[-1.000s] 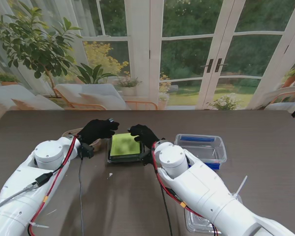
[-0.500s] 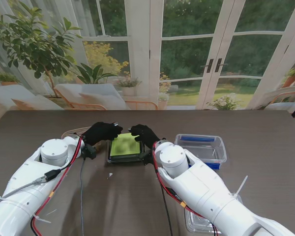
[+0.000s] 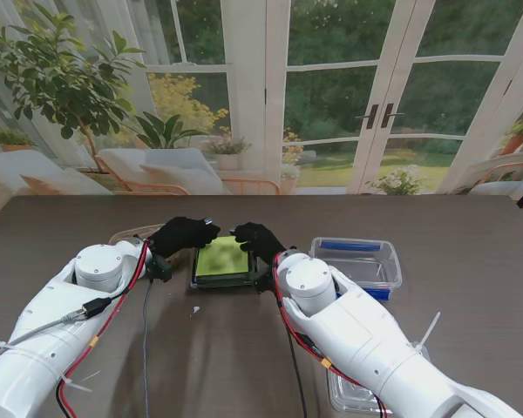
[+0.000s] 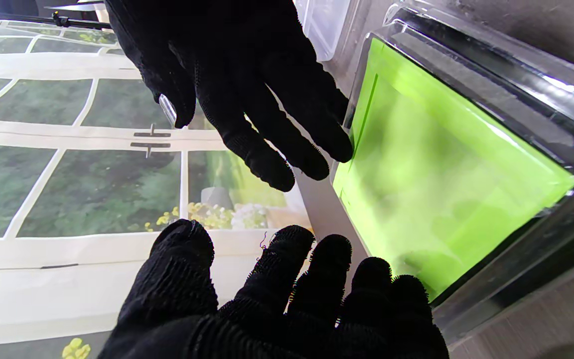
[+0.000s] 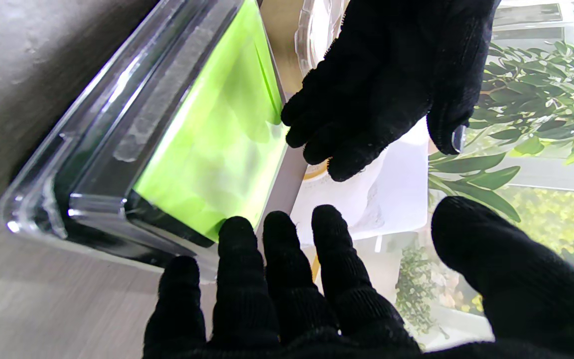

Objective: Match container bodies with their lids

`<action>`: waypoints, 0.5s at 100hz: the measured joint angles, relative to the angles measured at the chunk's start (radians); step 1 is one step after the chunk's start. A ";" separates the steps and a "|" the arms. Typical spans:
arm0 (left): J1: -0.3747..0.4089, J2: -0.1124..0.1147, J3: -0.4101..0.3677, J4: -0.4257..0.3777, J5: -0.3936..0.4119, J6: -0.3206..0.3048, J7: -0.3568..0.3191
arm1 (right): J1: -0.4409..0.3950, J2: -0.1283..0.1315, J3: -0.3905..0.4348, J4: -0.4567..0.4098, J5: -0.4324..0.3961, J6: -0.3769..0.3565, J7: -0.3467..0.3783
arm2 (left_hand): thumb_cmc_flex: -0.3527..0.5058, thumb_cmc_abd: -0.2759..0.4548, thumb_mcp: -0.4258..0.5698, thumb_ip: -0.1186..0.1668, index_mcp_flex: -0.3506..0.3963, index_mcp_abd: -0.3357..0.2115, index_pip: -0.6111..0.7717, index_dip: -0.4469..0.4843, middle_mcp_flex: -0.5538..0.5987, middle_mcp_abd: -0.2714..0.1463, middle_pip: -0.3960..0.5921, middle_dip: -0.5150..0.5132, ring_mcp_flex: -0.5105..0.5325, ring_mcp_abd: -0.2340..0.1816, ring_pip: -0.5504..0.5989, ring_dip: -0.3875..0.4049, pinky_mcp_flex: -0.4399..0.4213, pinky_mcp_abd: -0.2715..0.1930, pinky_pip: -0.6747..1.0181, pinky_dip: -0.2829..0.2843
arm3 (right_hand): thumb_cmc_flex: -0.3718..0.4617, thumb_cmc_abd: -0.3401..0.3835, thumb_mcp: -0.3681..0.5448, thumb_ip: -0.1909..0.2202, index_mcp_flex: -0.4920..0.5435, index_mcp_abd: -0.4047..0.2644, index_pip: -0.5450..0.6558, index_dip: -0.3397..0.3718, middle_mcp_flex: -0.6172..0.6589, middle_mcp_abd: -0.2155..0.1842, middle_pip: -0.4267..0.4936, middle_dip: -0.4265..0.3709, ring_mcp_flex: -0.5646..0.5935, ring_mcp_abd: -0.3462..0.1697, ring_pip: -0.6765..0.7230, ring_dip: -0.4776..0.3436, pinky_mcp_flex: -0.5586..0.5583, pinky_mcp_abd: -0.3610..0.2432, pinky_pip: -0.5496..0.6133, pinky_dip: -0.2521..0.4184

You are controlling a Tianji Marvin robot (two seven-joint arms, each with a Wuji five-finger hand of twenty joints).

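Left hand lowered and drawn inward over the last second, closing in on the green-bottomed container (image 3: 221, 261) at the middle of the worktop (image 3: 471, 226). Left hand (image 3: 182, 235) down from its raised pose of a second ago, now at the container's far left corner; right hand (image 3: 257, 241) nudged slightly toward the far right corner. Fingers of both spread and loosely extended, gripping nothing, as seen from either wrist: left-hand fingertips (image 4: 287, 259) hovering at the clear rim, right-hand fingertips (image 5: 277, 234) likewise by the opposite edge. Whether any fingertip actually presses the plastic: cannot tell. A clear lid apparently already lying across the green container (image 4: 446, 169), judging by the glossy transparent frame over the dark body (image 5: 117, 149), though full seating not confirmable. Probably the pressing-down step for this pair, with hands bracketing the far edge to snap it shut. Elsewhere, a clear tub with blue inside (image 3: 356, 261) to the right, and another clear piece (image 3: 357, 392) nearer to me on the right, half hidden by the right arm, so further pairing likely remaining.
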 measured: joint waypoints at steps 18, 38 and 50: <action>0.006 0.001 -0.002 -0.012 0.000 0.016 -0.001 | 0.000 0.000 0.000 0.001 0.001 0.000 0.001 | 0.000 0.000 0.000 0.000 0.000 0.000 0.000 0.000 0.000 0.000 0.000 0.000 0.000 -0.009 0.000 0.000 0.000 -0.011 0.000 0.000 | 0.000 0.000 0.000 0.000 0.000 0.000 0.000 0.000 0.000 0.000 0.000 0.000 0.000 -0.006 0.000 0.000 0.000 -0.010 0.002 0.000; 0.013 0.002 -0.008 -0.027 0.004 0.036 -0.007 | 0.001 0.000 -0.003 0.003 0.001 0.000 0.003 | 0.000 0.000 0.000 0.000 0.000 0.000 0.000 0.000 -0.001 0.000 0.000 0.000 0.000 -0.016 0.000 0.000 0.000 -0.024 0.000 0.000 | 0.000 0.000 0.000 0.000 0.000 0.000 0.000 0.000 0.000 0.000 0.000 0.000 0.000 -0.015 -0.001 0.000 -0.006 -0.024 0.002 0.000; 0.017 0.004 -0.011 -0.032 0.006 0.045 -0.013 | 0.001 0.000 -0.003 0.003 0.000 0.002 0.003 | 0.000 0.000 0.000 0.000 0.000 0.000 0.000 0.000 -0.001 -0.005 0.000 0.000 0.000 -0.025 0.000 0.000 0.001 -0.041 0.000 0.000 | 0.000 0.000 0.000 0.000 0.000 0.001 0.000 0.000 0.000 0.000 0.000 0.000 -0.001 -0.017 -0.002 0.000 -0.006 -0.027 0.002 0.000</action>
